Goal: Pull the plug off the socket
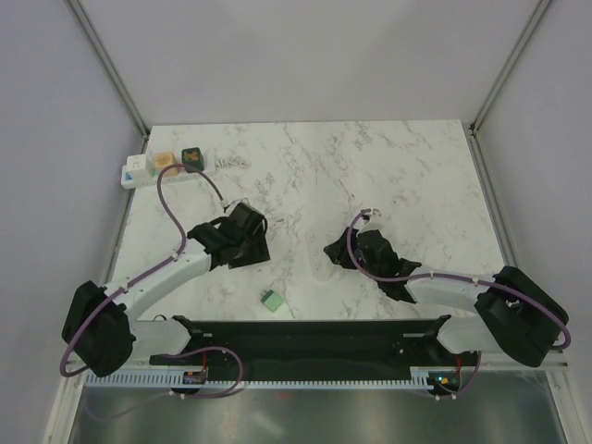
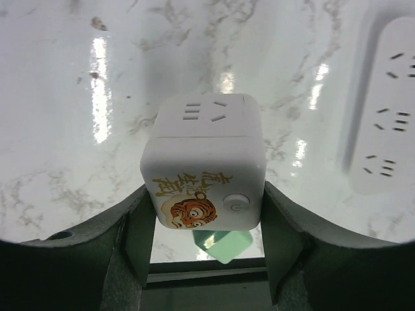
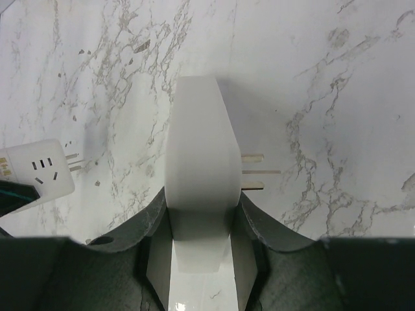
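Two grips are set: the jaws of the left gripper (image 2: 209, 223) clamp the white cube plug (image 2: 204, 172), those of the right gripper (image 3: 201, 217) clamp the edge-on white socket strip (image 3: 198, 149), its long axis running straight ahead from them, while the plug sits clear to their left, pins pointing toward it.

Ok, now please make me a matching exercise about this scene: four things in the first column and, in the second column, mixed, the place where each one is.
Column A
1. white cube plug with the tiger picture
2. plain white strip
3. small green block
4. strip with coloured outlets

Column B
a. at the far left corner of the table
b. between the fingers of the right gripper
c. lying loose on the near side of the table
d. between the fingers of the left gripper

Pairs: 1-d, 2-b, 3-c, 4-a
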You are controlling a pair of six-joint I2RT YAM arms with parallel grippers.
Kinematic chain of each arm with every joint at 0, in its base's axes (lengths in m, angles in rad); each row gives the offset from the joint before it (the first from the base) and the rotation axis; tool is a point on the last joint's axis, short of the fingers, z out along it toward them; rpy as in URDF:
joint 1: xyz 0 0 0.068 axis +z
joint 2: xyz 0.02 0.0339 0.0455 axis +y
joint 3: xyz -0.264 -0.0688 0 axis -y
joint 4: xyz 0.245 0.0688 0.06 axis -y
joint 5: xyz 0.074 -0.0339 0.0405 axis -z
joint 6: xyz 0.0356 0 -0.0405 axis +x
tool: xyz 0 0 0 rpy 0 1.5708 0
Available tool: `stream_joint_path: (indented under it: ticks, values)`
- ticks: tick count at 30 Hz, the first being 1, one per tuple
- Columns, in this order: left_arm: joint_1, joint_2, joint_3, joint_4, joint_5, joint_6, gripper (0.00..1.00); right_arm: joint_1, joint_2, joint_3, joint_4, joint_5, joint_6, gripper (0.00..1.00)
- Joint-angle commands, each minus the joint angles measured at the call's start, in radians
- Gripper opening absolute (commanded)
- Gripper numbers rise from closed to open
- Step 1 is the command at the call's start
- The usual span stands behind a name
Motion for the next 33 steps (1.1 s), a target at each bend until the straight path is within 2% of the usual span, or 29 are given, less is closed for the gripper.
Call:
stream_joint_path:
  ticks: [1,5,13,15,18,19,21,22,24,25,26,29,33]
  values:
    - [-0.041,0.050,0.065,-0.130,-0.196,0.027,0.02,-0.007,0.022,0.017,-0.169,0.068,-0.099,0.00]
    - [-0.099,0.182,0.141,-0.237,-0.336,-0.007,0.02,-0.007,0.042,0.045,-0.180,0.032,-0.094,0.00]
    - [-0.204,0.343,0.184,-0.259,-0.417,-0.022,0.04,-0.007,0.039,0.019,-0.160,0.025,-0.090,0.00]
    - [-0.213,0.381,0.195,-0.261,-0.417,-0.022,0.12,-0.007,0.045,0.010,-0.142,0.025,-0.081,0.00]
    - [-0.239,0.429,0.220,-0.273,-0.413,-0.033,0.33,-0.007,0.046,0.010,-0.133,0.024,-0.065,0.00]
    - [-0.247,0.432,0.226,-0.279,-0.414,-0.037,0.51,-0.007,0.046,0.011,-0.134,0.019,-0.064,0.00]
    - [-0.253,0.432,0.246,-0.281,-0.410,-0.043,0.63,-0.009,0.048,0.026,-0.153,0.009,-0.062,0.00]
    - [-0.253,0.429,0.255,-0.284,-0.402,-0.040,0.73,-0.009,0.049,0.037,-0.166,0.001,-0.067,0.00]
    - [-0.254,0.421,0.293,-0.290,-0.367,-0.037,0.83,-0.015,0.051,0.075,-0.232,-0.016,-0.071,0.00]
    - [-0.259,0.418,0.307,-0.290,-0.353,-0.037,0.94,-0.021,0.051,0.088,-0.254,-0.021,-0.071,0.00]
    - [-0.264,0.412,0.331,-0.293,-0.335,-0.040,1.00,-0.029,0.048,0.111,-0.275,-0.025,-0.073,0.00]
    - [-0.273,0.383,0.378,-0.299,-0.286,-0.034,1.00,-0.067,0.048,0.135,-0.324,-0.065,-0.064,0.00]
    - [-0.305,0.279,0.356,-0.268,-0.297,-0.047,1.00,-0.102,0.077,0.152,-0.277,-0.090,-0.108,0.00]
